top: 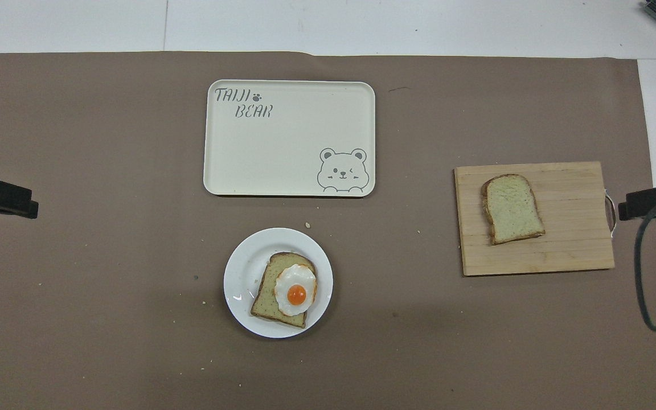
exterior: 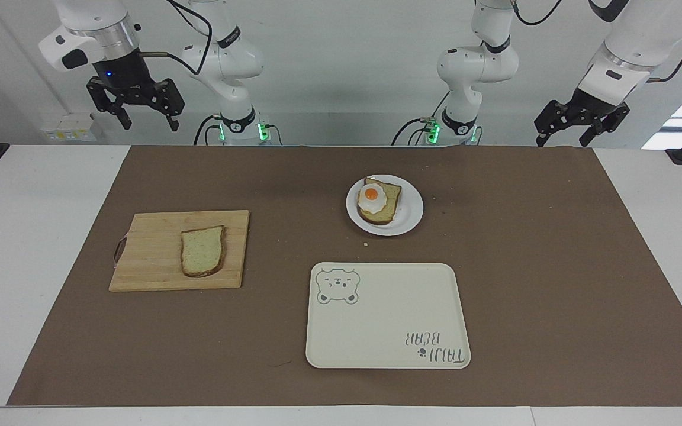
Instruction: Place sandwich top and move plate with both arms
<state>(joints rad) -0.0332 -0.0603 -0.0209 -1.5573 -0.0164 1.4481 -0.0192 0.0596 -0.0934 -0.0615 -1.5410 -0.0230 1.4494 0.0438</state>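
A brown paper mat (exterior: 554, 266) covers most of the white worktop (exterior: 21, 236). On it lie four flat things: one rectangular wooden cutting board (exterior: 157, 251) of pale slatted grain with a small loop handle at its short end, one small round glossy white plate (exterior: 409, 216), one cream rectangular tray (exterior: 388, 331) with rounded corners, a bear drawing and lettering, and a few scattered crumbs.

There are two bread slices. The sandwich top (exterior: 202, 251), pale, speckled, brown-crusted, with a flat base and rounded top, lies flat on the board toward the end nearer the plate. The second slice (exterior: 388, 207) lies on the plate and bears one fried egg (exterior: 370, 197) with an orange yolk.

Two white jointed arms end in black claws. The right hand (exterior: 137, 115) hangs in the air with its fingers spread wide, holding nothing; it is above the robots' edge of the worktop, and the sandwich top lies well below it and farther from the robots, well apart. The left hand (exterior: 575, 130) hangs at the mat's corner at the left arm's end, its fingers somewhat apart and holding nothing, well apart from the plate, which lies toward the middle of the mat. The tray sits just beside the plate, farther from the robots.
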